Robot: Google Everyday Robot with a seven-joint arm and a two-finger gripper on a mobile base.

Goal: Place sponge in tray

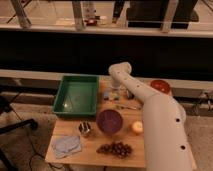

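Note:
The green tray (pixel 65 105) stands open at the back left of the wooden table. My white arm rises from the lower right and bends down at the table's back middle. The gripper (pixel 114 90) hangs there, just right of the tray's right wall. A small pale, bluish object, apparently the sponge (pixel 110 97), lies on the table right under the gripper. The arm's wrist hides how the gripper meets it.
A purple bowl (pixel 109 121) sits mid-table with a small metal cup (pixel 85 129) to its left. A bunch of grapes (pixel 114 148) and a grey-blue cloth (pixel 67 146) lie at the front. A yellow round object (pixel 136 128) and a red bowl (pixel 160 86) are on the right.

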